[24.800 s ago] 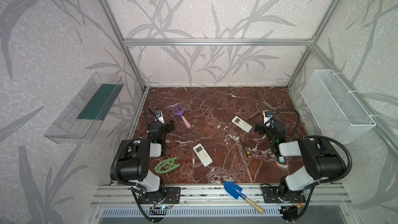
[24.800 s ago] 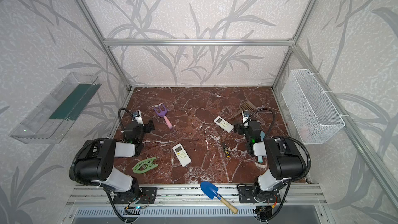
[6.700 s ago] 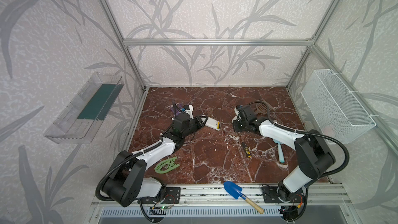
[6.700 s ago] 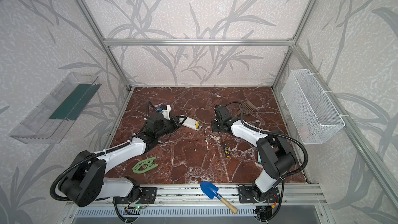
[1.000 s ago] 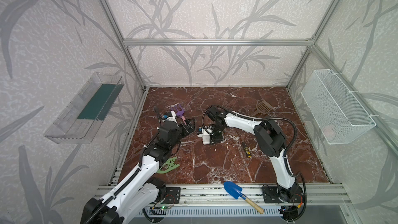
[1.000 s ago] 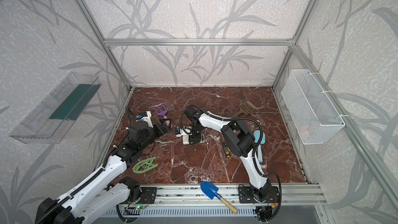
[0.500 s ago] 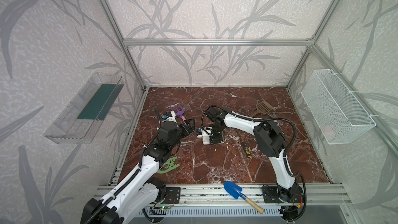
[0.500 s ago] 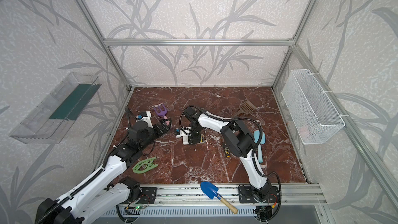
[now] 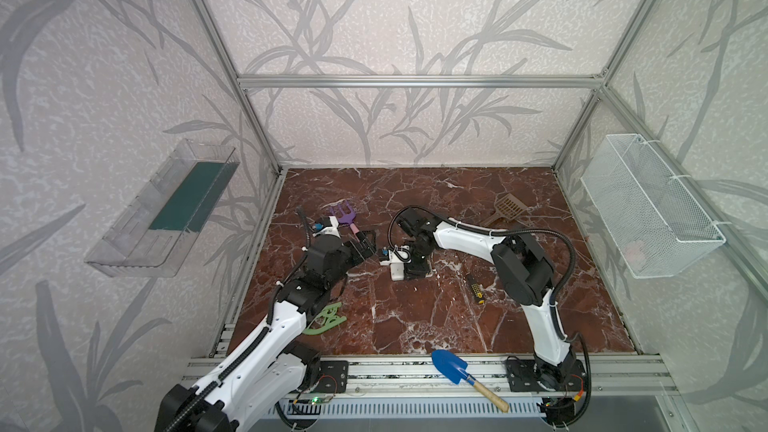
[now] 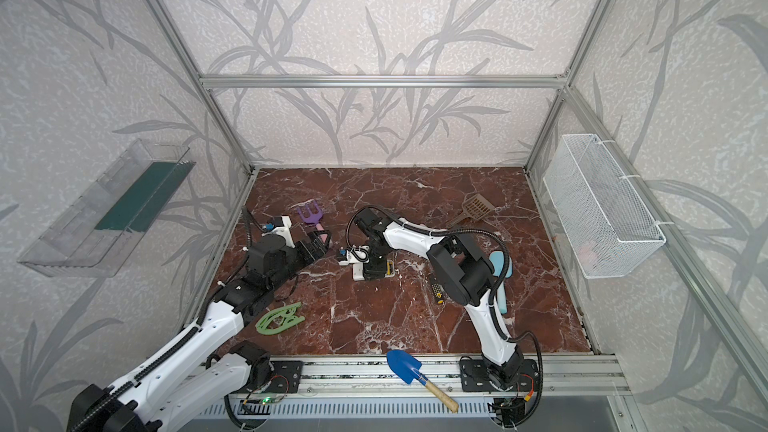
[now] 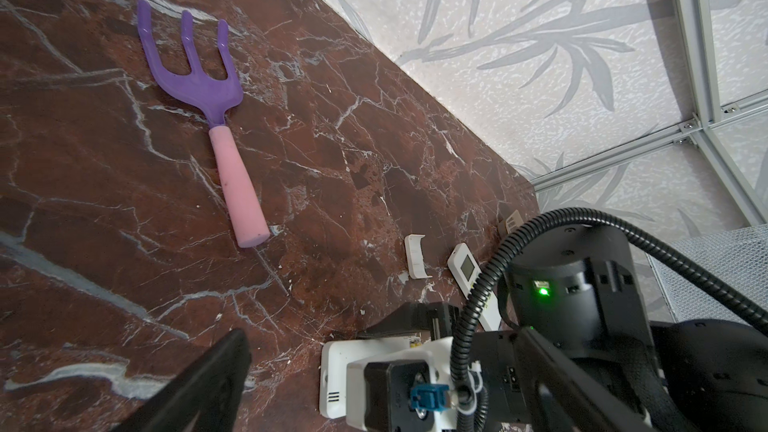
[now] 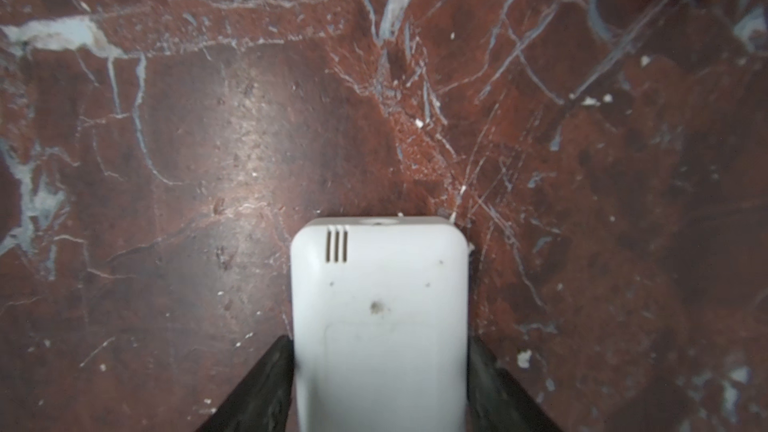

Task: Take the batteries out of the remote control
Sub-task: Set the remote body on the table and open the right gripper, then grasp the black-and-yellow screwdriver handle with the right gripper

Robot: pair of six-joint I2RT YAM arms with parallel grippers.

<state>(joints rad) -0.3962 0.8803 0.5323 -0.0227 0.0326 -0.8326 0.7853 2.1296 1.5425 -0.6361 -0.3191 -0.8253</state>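
Observation:
A white remote control point(image 12: 378, 305) lies back-up on the marble floor point(image 9: 415, 317), near the middle in both top views point(image 9: 397, 272) point(image 10: 358, 273). My right gripper point(image 12: 378, 351) reaches down over it point(image 9: 415, 270), one black finger against each long side. A yellow strip of the batteries point(image 10: 390, 268) shows at the remote's right end; the rest is hidden under the gripper. My left gripper point(image 9: 368, 243) point(image 11: 374, 367) hangs wide open just left of the remote, holding nothing. Behind the right arm lie a second remote point(image 11: 465, 272) and a loose white cover point(image 11: 415, 255).
A purple fork with a pink handle point(image 9: 345, 214) lies behind the left gripper, and a green plastic piece point(image 9: 326, 320) lies by the left arm. A screwdriver point(image 9: 473, 288), brown scoop point(image 9: 507, 207), blue trowel point(image 9: 449, 367), wire basket point(image 9: 648, 209) and clear shelf point(image 9: 162, 209) surround the work area.
Several seconds ago my left gripper held the remote up; now it lies on the floor under my right gripper. Over the last second my left arm has hardly moved and my right arm has moved a little.

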